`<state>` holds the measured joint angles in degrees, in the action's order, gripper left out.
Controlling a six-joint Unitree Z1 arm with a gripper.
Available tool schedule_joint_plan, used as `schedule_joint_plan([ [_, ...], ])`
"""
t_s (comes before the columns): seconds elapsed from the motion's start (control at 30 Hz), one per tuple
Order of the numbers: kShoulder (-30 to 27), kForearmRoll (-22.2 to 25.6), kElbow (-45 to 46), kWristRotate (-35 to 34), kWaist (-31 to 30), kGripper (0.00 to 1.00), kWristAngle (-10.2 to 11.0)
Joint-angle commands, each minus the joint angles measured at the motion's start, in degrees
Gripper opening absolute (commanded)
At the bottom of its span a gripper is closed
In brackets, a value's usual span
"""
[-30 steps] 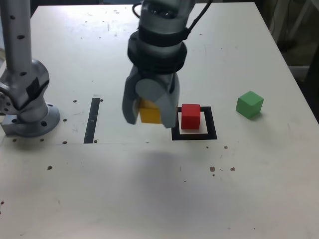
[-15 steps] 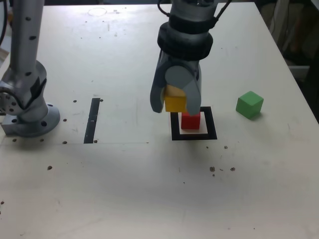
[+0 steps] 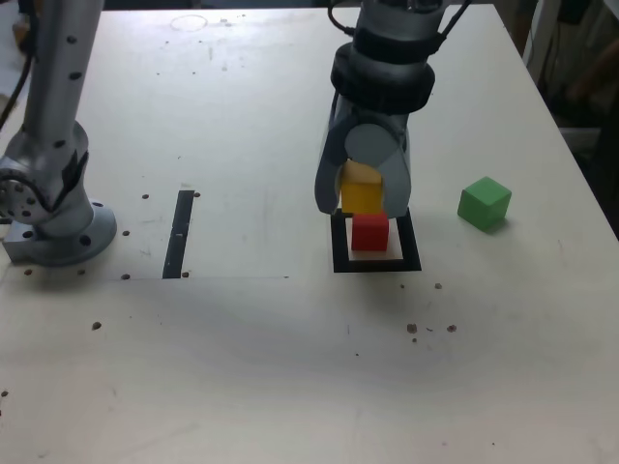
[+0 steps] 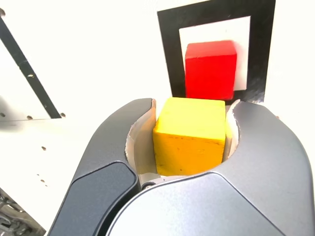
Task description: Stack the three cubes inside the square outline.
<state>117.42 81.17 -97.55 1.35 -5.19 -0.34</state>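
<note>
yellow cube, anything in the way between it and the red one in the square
Nothing visible stands between the yellow cube, held in the gripper, and the red cube. The green cube sits off to the exterior view's right.

White tabletop [image 3: 251, 358], wide, running back to a far edge near the top of the exterior view — surface scuffed, flecked with small brown spots, more of them toward the near side. Thin straight black strip [image 3: 179, 234] lying flat at the exterior view's left. Fine line across the top near it. Faint ring mark [image 3: 189, 23] toward the far edge. Light pale, soft sheen on the white. Beyond the right edge — dark, objects there unclear; one pale upright post [image 3: 543, 29].
</note>
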Motion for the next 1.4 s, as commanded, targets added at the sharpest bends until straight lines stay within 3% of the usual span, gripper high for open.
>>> schedule_joint_plan([
  [0.0,0.79,-0.07,-0.51,0.23,0.32,0.3,-0.07],
  [1.07,4.36,-2.11,-0.19,2.17,2.91,0.31,-0.01],
  [1.13,4.42,-2.13,0.03,2.17,2.91,0.39,-0.01],
  [1.3,4.42,-2.04,0.66,2.24,2.95,0.86,-0.01],
  [1.37,4.38,-1.99,0.87,2.26,2.98,0.97,-0.01],
])
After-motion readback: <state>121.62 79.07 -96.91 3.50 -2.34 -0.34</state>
